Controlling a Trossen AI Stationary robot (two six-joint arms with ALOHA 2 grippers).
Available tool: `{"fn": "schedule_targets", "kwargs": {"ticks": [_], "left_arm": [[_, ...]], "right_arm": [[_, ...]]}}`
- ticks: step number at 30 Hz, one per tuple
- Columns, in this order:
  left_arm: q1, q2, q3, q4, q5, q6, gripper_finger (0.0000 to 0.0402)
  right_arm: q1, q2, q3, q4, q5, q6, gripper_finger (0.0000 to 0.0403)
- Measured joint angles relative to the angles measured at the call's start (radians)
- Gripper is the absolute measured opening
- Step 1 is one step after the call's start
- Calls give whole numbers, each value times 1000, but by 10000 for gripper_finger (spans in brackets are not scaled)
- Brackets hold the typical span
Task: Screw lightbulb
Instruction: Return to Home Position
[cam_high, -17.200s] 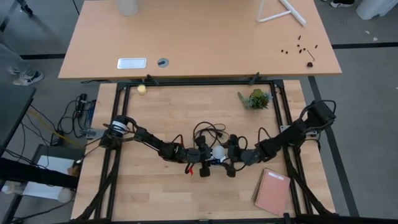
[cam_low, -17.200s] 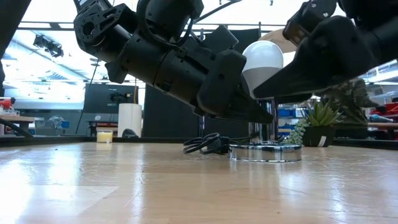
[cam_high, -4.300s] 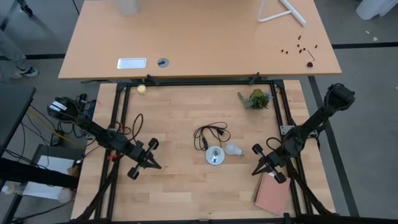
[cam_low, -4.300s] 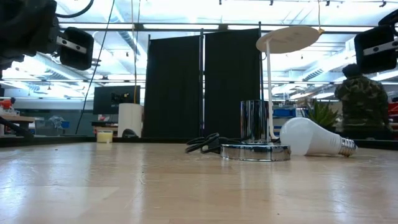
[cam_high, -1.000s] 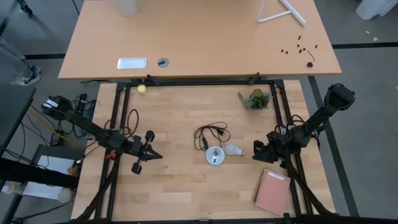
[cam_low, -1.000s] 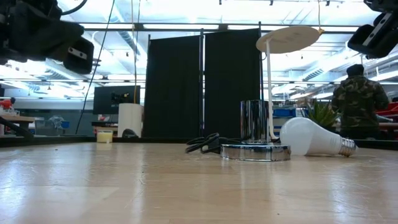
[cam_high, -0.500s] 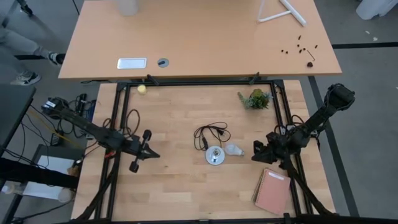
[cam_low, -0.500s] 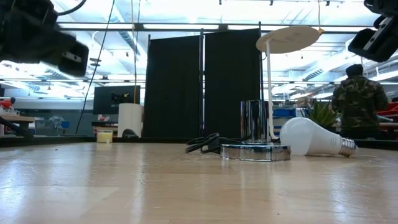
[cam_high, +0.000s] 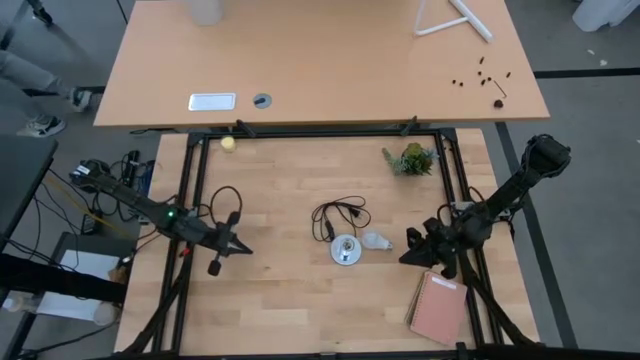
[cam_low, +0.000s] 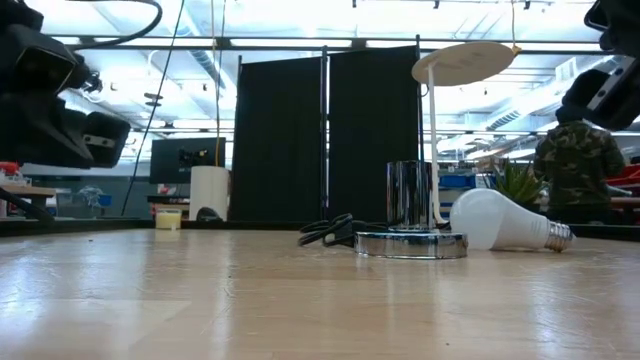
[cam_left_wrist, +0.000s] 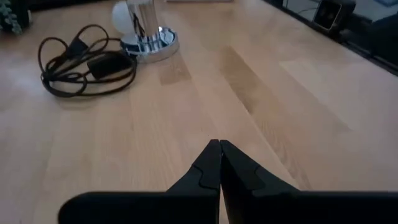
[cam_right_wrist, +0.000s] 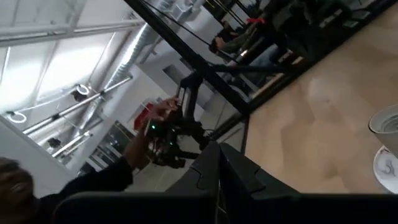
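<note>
1. On the worktop's middle, the lightbulb (cam_high: 376, 240) is laid on its side just beside the silver socket disc (cam_high: 346, 250), its screw base turned away from the disc.
2. Toward the left edge, the jaws of the left arm (cam_high: 150, 211) are held pressed together, empty, clear of the wood.
3. Right of the lightbulb and apart from it, the jaws of the right arm (cam_high: 500, 204) are likewise closed on nothing.

Table count: 7 kinds of thing.
1 lightbulb (cam_high: 376, 240), 1 socket disc (cam_high: 346, 251), 1 black cord (cam_high: 336, 214), 1 potted plant (cam_high: 410, 159), 1 notebook (cam_high: 438, 308), 1 yellow candle (cam_high: 228, 143), 2 grippers: left gripper (cam_high: 243, 250), right gripper (cam_high: 405, 259).
</note>
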Motion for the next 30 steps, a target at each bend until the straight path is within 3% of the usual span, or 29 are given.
{"fn": "schedule_targets", "kwargs": {"ticks": [8, 20, 30], "left_arm": [[0, -22, 0, 95, -1, 0, 10], [0, -22, 0, 249, -1, 0, 10], [0, -22, 0, 269, -1, 0, 10]], "right_arm": [[0, 0, 0, -99, 0, 0, 18], [0, 0, 0, -101, 0, 0, 18], [-16, -134, 0, -188, 0, 0, 18]]}}
